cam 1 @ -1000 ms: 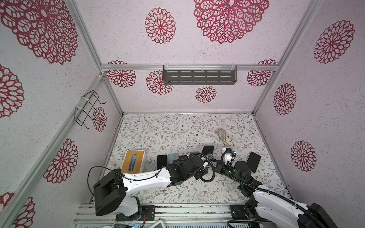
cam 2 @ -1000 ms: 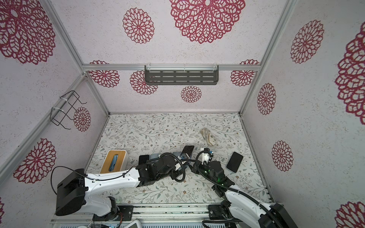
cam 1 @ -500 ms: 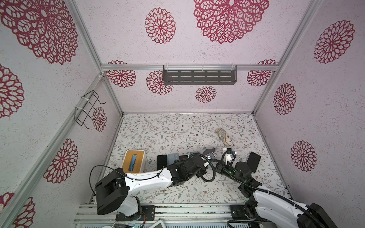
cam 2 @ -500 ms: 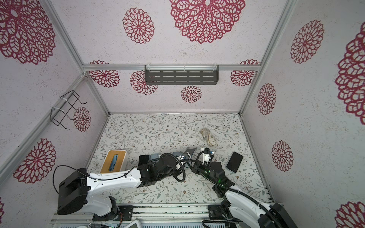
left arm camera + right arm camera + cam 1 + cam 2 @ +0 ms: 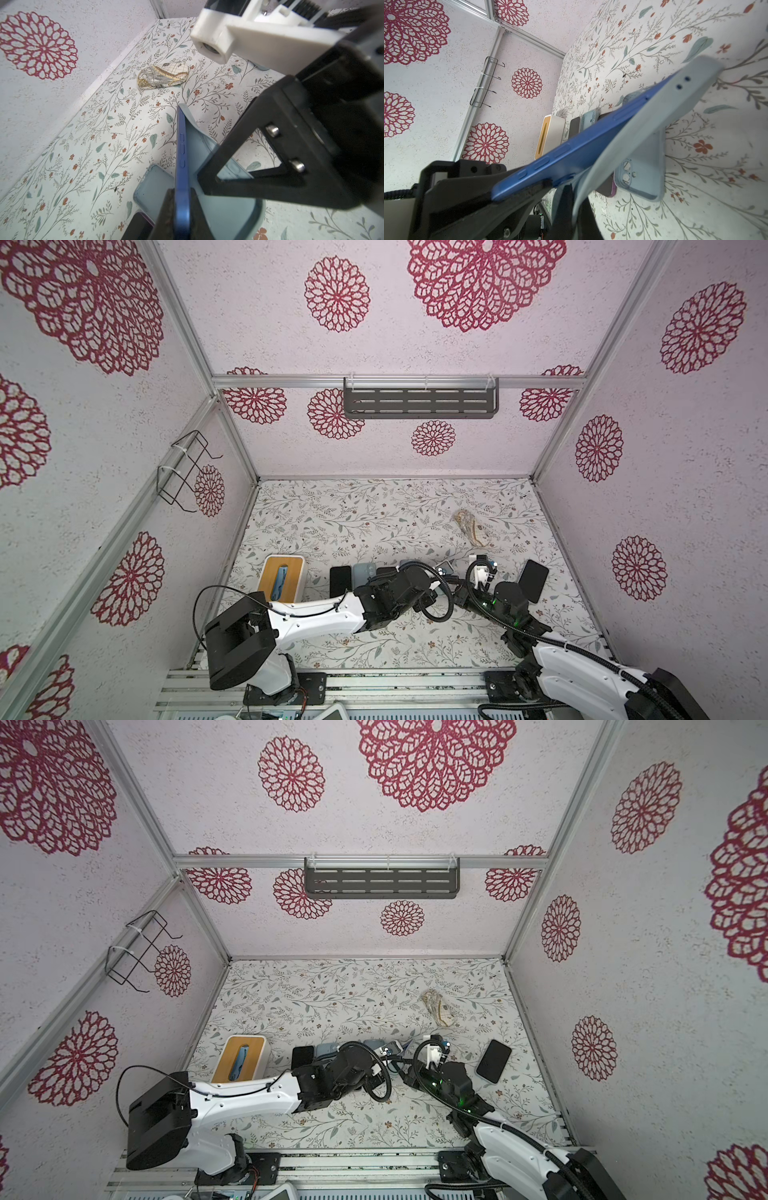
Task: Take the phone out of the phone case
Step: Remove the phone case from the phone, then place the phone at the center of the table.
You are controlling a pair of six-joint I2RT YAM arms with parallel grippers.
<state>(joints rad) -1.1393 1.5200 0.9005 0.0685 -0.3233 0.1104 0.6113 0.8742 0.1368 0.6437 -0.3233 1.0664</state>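
Observation:
In the left wrist view my left gripper (image 5: 181,193) is shut on the near end of the blue phone (image 5: 181,145), which stands on edge. The pale blue-grey phone case (image 5: 200,143) is peeled away from the phone's side along most of its length. Seen from the right wrist, my right gripper (image 5: 574,195) is shut on the loose edge of the case (image 5: 664,116), while the phone (image 5: 581,145) still sits in the case at its far end. In both top views the two grippers meet mid-table near the front, around the phone (image 5: 444,568) (image 5: 388,1050).
An empty pale blue case (image 5: 639,172) and a dark phone with a purple edge (image 5: 139,226) lie under the held phone. A wood-topped box (image 5: 280,580), a black phone (image 5: 340,580) and another case (image 5: 360,574) stand to the left. A black phone (image 5: 533,580) lies to the right and a patterned case (image 5: 471,526) further back.
My left gripper has closed onto the phone. The phone and case have tipped lower between the two grippers. The right arm has hardly moved.

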